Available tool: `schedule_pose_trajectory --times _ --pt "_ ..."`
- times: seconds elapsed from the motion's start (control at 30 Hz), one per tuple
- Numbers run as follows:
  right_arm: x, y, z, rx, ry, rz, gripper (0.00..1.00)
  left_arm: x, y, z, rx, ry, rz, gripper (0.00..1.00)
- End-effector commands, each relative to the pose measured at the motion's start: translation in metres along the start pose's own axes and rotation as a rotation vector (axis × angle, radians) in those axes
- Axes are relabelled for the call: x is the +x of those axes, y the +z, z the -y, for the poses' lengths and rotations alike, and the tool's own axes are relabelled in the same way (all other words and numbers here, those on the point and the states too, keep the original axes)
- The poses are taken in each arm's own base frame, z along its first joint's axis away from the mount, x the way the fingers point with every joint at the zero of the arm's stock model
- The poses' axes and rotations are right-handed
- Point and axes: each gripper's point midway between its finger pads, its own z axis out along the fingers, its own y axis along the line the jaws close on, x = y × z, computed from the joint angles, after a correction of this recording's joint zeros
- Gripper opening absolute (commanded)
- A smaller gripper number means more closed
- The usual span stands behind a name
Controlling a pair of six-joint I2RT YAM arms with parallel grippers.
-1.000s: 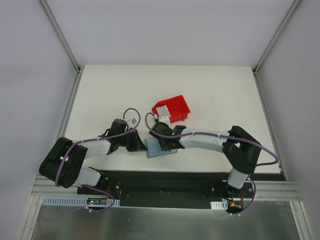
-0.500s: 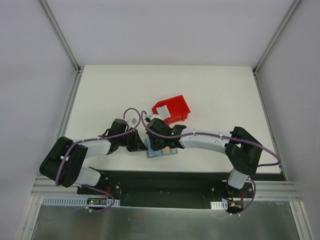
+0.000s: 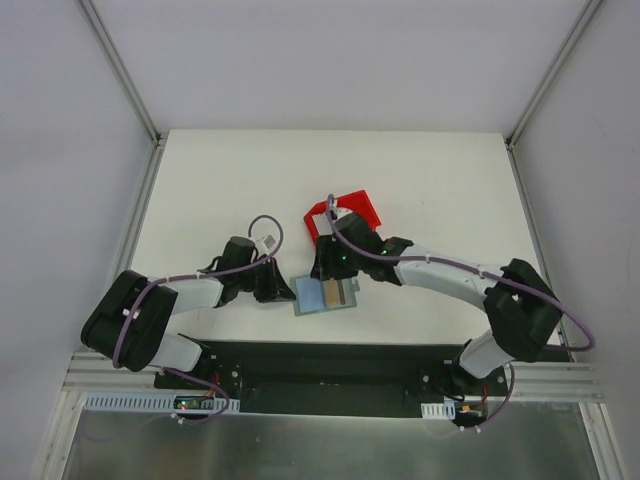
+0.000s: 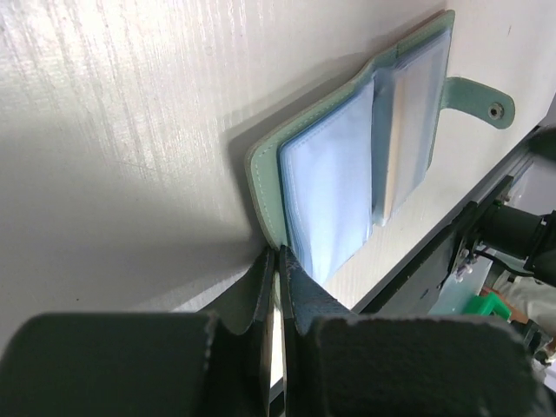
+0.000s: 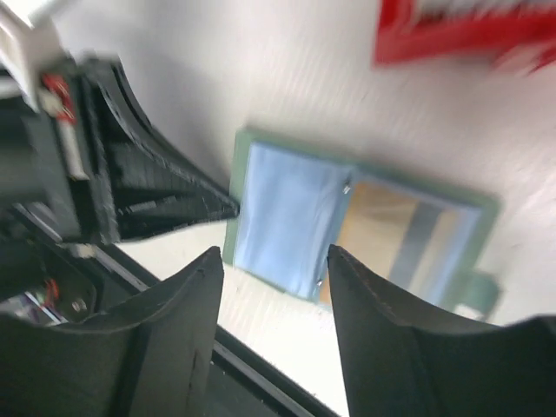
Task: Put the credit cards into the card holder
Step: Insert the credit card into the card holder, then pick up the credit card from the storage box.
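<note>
The card holder (image 3: pixel 312 297) lies open near the table's front edge, grey-green outside and pale blue inside. An orange-gold credit card (image 3: pixel 338 293) sits in its right-hand pocket (image 5: pixel 391 234). My left gripper (image 3: pixel 283 292) is shut on the left edge of the holder's cover (image 4: pixel 265 204), its tips (image 4: pixel 280 254) meeting at the green rim. My right gripper (image 3: pixel 325 266) hovers above the holder's far side, open and empty. In the right wrist view its gripper (image 5: pixel 274 254) frames the blue sleeve (image 5: pixel 287 217). The snap tab (image 4: pixel 478 97) sticks out on the right.
A red plastic bin (image 3: pixel 352 214) stands just behind the right wrist and shows at the top of the right wrist view (image 5: pixel 460 30). The black mounting rail (image 3: pixel 330 360) runs close along the holder's near side. White walls and metal posts surround the table (image 3: pixel 200 190).
My right gripper has opened and risen off the card holder, moving back toward the red bin. The orange-gold card now lies uncovered in the right pocket. The left gripper has stayed put.
</note>
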Motion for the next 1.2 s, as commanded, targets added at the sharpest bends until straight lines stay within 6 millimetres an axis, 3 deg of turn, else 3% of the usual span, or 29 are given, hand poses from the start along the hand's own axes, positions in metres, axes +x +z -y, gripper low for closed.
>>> schedule_pose_trajectory --times 0.0,0.17,0.23,0.5,0.7,1.17 --pt "-0.066 -0.040 0.002 -0.043 0.000 0.182 0.56 -0.003 0.003 -0.016 -0.084 0.042 0.001 0.00" --pt "-0.107 -0.041 0.031 0.046 -0.009 0.191 0.66 -0.009 0.004 -0.012 -0.079 0.054 -0.001 0.00" --pt "-0.125 -0.037 0.034 0.059 -0.022 0.185 0.70 -0.010 0.005 -0.012 -0.078 0.052 -0.001 0.00" --pt "-0.156 -0.001 0.067 0.143 -0.037 0.097 0.75 -0.013 0.007 -0.012 -0.074 0.053 -0.011 0.00" --pt "-0.159 0.022 0.082 0.133 -0.026 0.044 0.79 -0.011 0.009 -0.013 -0.069 0.044 -0.025 0.00" --pt "-0.151 0.054 0.089 0.039 0.036 -0.037 0.82 -0.010 0.012 -0.014 -0.062 0.037 -0.041 0.00"
